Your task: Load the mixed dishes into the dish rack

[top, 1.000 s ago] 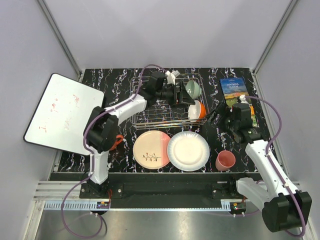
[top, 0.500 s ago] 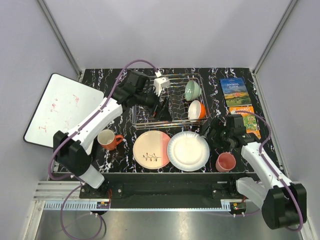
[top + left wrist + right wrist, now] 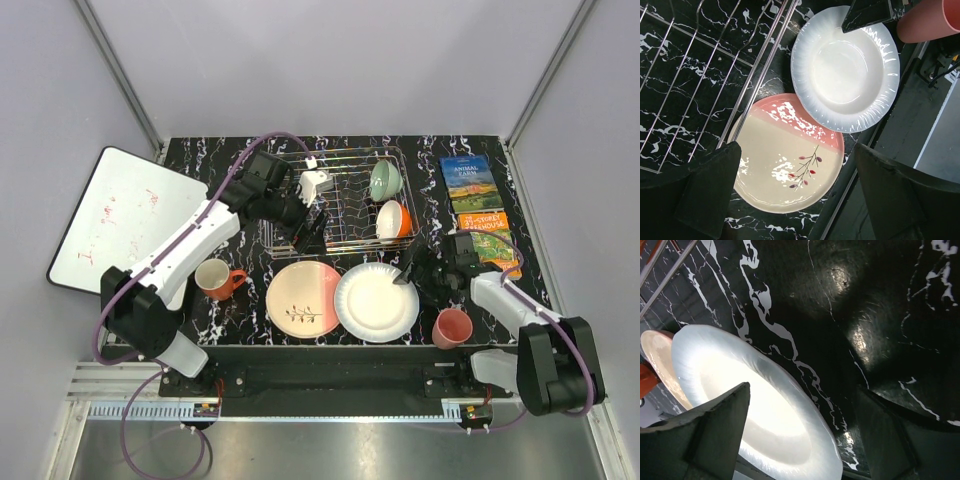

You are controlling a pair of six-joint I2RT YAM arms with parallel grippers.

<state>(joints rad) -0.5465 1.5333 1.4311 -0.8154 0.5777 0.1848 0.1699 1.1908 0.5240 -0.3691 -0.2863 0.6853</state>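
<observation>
Dish rack [image 3: 345, 215], silver wire with upright tines, sits at the back of the marbled black tabletop [image 3: 215, 160], with the glossy mint-green bowl [image 3: 386, 180] and orange bowl [image 3: 394, 221] propped inside. Within 1 second the left gripper [image 3: 310, 232] has drawn back to the rack's near rail, jaws wide and empty. The right gripper [image 3: 416, 275] has dropped to the fluted white plate [image 3: 375, 302], jaws wide. The pink-and-cream plate [image 3: 303, 299], mug [image 3: 214, 278] and pink cup [image 3: 452, 327] wait unloaded in front.
</observation>
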